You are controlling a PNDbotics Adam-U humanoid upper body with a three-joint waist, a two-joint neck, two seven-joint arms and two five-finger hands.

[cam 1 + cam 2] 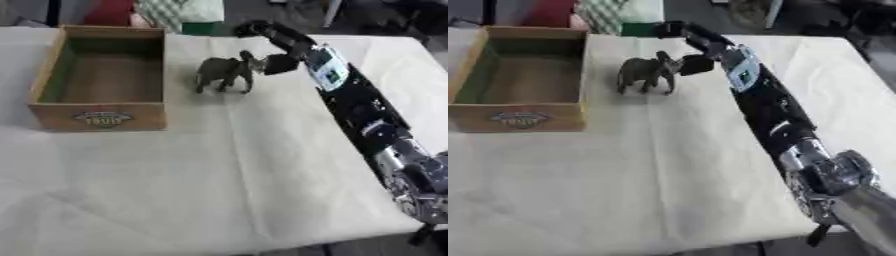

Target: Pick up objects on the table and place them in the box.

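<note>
Your right hand [273,47] at elephant [224,73]; fingers half-curled beside its head, grasp unclear. Elephant stands on table [219,175], left of fingers. Box [101,75] further left, empty. Nothing placed yet.

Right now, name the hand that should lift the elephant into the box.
Right. The right hand is already at the toy elephant, beside its head; no left hand shows. The box stands just left.

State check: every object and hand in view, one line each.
Elephant figure: upright on its legs on the table, outside the box.
Wooden box: open-topped, nothing visible inside.
Right hand: at the elephant's head end, fingers curved open; contact unclear.
Left hand: not in view.
</note>
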